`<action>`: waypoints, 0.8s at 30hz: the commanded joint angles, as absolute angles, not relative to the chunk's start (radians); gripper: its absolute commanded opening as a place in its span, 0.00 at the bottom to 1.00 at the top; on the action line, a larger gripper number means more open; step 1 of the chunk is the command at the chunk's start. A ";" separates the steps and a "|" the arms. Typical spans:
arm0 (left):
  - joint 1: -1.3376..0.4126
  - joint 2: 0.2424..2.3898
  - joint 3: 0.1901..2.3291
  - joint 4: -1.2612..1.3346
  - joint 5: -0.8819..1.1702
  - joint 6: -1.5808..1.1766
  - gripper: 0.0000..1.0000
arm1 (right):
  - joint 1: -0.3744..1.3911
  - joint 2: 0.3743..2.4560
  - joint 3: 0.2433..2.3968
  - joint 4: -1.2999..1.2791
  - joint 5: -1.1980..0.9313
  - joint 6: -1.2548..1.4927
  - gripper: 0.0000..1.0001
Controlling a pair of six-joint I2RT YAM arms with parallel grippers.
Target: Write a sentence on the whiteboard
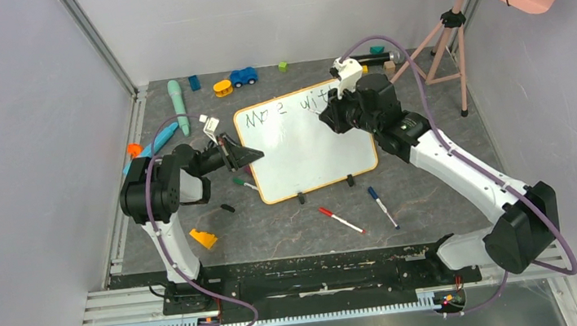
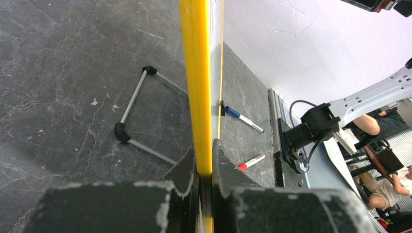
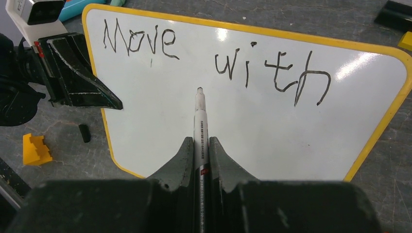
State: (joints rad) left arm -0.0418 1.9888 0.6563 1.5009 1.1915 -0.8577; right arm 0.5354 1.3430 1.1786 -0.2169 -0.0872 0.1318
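The whiteboard [image 1: 305,153] with its orange-yellow frame stands tilted on the mat. It fills the right wrist view [image 3: 272,126]. The sentence [image 3: 214,63] reads "Move with" in dark marker along the top row; it also shows in the top view [image 1: 295,106]. My left gripper [image 1: 253,155] is shut on the board's left frame edge [image 2: 197,97]. My right gripper [image 3: 200,145] is shut on a white marker [image 3: 199,116], its dark tip over the bare white area below the gap between the two words. In the top view the right gripper [image 1: 329,116] is over the board's upper right.
A red-capped pen [image 1: 341,220] and a blue-capped pen [image 1: 382,206] lie on the mat in front of the board. A green-capped pen [image 1: 243,184] lies at its left. An orange block [image 1: 204,238], toys along the back and a pink tripod [image 1: 444,47] surround the area.
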 commanded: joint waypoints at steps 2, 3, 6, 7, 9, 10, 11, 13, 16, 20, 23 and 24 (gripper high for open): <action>-0.040 2.026 0.669 1.557 1.157 -0.619 0.02 | 0.569 1.378 1.201 -0.167 0.022 0.214 0.00; -0.039 2.027 0.668 1.557 1.158 -0.618 0.02 | 0.581 1.397 1.230 -0.198 0.049 0.223 0.00; -0.039 2.029 0.667 1.557 1.157 -0.617 0.02 | 0.607 1.461 1.344 -0.300 0.063 0.219 0.00; -0.039 2.031 0.669 1.557 1.155 -0.618 0.02 | 0.613 1.471 1.365 -0.318 0.042 0.202 0.00; -0.040 2.036 0.670 1.557 1.155 -0.622 0.02 | 0.618 1.479 1.383 -0.330 0.016 0.189 0.00; -0.039 2.040 0.673 1.557 1.156 -0.623 0.02 | 0.617 1.479 1.384 -0.322 0.003 0.168 0.00; -0.039 2.044 0.676 1.557 1.156 -0.629 0.02 | 0.618 1.484 1.387 -0.322 -0.033 0.157 0.00; -0.039 2.044 0.685 1.557 1.152 -0.640 0.02 | 0.618 1.514 1.427 -0.349 -0.061 0.144 0.00; -0.038 2.024 0.670 1.557 1.106 -0.661 0.02 | 0.629 1.553 1.474 -0.380 -0.073 0.146 0.00; -0.039 2.024 0.666 1.557 1.077 -0.677 0.02 | 0.663 1.569 1.480 -0.365 -0.066 0.107 0.00; -0.040 2.037 0.676 1.557 1.071 -0.696 0.02 | 0.684 1.552 1.437 -0.315 -0.072 0.079 0.00; -0.038 2.038 0.680 1.557 1.063 -0.704 0.02 | 0.695 1.548 1.424 -0.305 -0.067 0.070 0.00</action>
